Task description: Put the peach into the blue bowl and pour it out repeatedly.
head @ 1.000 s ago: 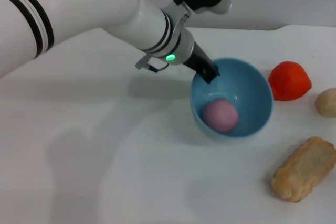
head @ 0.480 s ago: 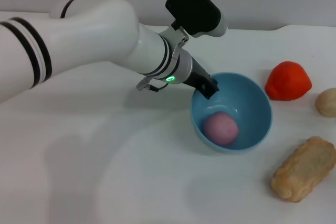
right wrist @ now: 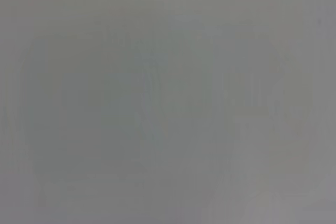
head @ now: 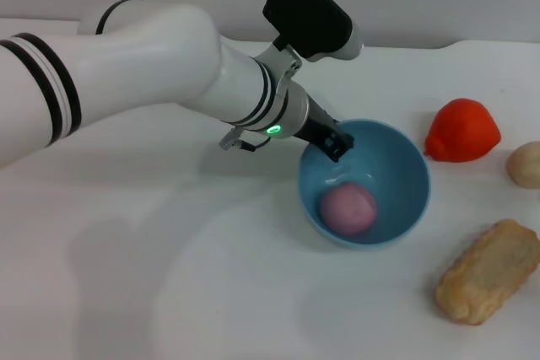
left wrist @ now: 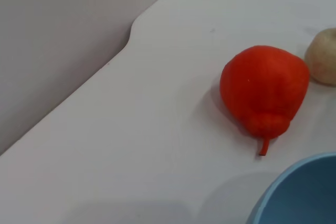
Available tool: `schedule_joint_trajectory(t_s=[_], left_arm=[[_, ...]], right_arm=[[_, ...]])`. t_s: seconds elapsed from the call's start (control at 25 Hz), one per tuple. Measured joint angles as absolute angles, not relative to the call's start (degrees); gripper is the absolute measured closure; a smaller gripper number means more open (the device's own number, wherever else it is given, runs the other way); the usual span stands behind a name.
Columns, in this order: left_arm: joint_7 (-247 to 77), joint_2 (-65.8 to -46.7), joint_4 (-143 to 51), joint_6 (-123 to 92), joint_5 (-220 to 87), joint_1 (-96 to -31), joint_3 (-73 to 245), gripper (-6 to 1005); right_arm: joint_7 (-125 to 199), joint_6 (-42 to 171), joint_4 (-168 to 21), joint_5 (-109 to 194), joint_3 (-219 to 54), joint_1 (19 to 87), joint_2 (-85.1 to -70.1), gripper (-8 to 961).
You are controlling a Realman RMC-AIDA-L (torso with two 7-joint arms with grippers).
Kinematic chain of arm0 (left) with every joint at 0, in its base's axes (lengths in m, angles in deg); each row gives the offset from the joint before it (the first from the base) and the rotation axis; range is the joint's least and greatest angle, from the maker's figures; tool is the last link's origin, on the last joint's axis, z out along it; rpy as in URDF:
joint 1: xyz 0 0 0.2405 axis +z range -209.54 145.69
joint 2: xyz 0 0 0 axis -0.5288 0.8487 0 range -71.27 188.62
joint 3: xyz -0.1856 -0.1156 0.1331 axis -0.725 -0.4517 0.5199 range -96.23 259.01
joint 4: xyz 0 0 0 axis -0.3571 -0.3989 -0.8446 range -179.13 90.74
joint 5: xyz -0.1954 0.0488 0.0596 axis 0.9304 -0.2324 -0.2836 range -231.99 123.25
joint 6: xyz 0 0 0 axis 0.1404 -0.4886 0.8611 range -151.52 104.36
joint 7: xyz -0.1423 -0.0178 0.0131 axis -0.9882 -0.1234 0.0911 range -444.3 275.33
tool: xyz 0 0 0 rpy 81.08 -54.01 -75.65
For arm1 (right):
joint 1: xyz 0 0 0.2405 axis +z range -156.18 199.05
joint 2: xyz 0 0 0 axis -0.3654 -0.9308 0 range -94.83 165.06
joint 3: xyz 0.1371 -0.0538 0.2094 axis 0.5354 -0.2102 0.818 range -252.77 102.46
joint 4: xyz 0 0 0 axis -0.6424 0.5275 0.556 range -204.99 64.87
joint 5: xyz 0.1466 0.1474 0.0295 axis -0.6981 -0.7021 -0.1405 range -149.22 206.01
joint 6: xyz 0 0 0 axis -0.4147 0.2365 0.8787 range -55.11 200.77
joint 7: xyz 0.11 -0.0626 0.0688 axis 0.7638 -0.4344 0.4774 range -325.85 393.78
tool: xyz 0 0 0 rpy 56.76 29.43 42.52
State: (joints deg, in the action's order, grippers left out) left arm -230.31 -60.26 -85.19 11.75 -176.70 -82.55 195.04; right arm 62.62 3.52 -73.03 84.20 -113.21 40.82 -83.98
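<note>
Peach (head: 348, 208) in blue bowl (head: 403, 158), seemingly below left fingers (head: 337, 141).

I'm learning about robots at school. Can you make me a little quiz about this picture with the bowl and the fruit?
1. True or false: the peach lies inside the blue bowl.
2. Which gripper is at the bowl's rim? A) left gripper B) right gripper
3. Fill in: the thing nearest the red fruit, towards the table's right edge, is a pale ____ lump.

Key: 1 true. 2 A. 3 round.
</note>
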Motion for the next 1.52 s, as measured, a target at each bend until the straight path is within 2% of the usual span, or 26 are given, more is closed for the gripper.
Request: schedule_joint_trajectory(t_s=[0.32,0.76,1.0,1.24,1.52], left_arm=[[-231.32,-59.58,-91.64,9.38,-177.19,-78.75,194.40,707],[-231.08,-59.57,-103.01,-9.74,-180.32,-66.03,193.44,300],[-231.09,-59.56,-104.72,-27.67,-180.60,-57.89,201.84,186],[-231.09,-59.43,-102.26,-48.84,-180.76,-52.29,212.79,185],[-231.72,-59.82,-99.85,-52.01,-180.28,-51.10,215.29,186]], right_arm=[[62.61,3.47,-72.54,84.20,-113.21,40.57,-83.98,538],[61.27,1.42,-71.96,85.52,-114.14,40.42,-83.97,537],[57.27,-3.23,-71.90,85.45,-113.66,39.49,-83.97,537],[52.35,-6.21,-72.23,85.13,-113.29,39.39,-83.93,536],[52.31,-5.87,-71.96,85.14,-113.30,40.03,-84.00,532]])
